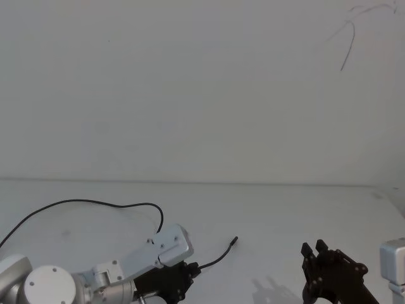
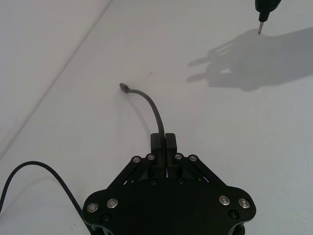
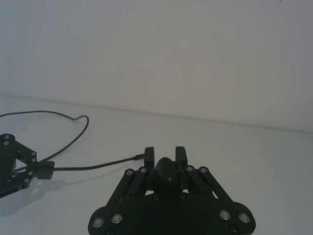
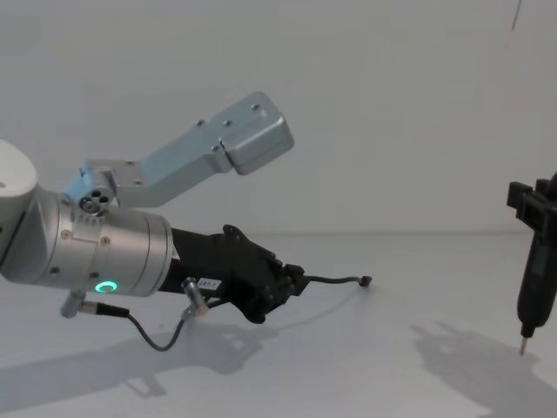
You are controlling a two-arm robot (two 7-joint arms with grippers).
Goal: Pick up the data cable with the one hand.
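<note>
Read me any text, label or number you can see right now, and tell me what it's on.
White label on the left gripper, back near the wrist: printed characters too small to read.
Nothing else carries legible writing: no words, numbers or signs can be seen on the data cable, the right gripper or the table.
</note>
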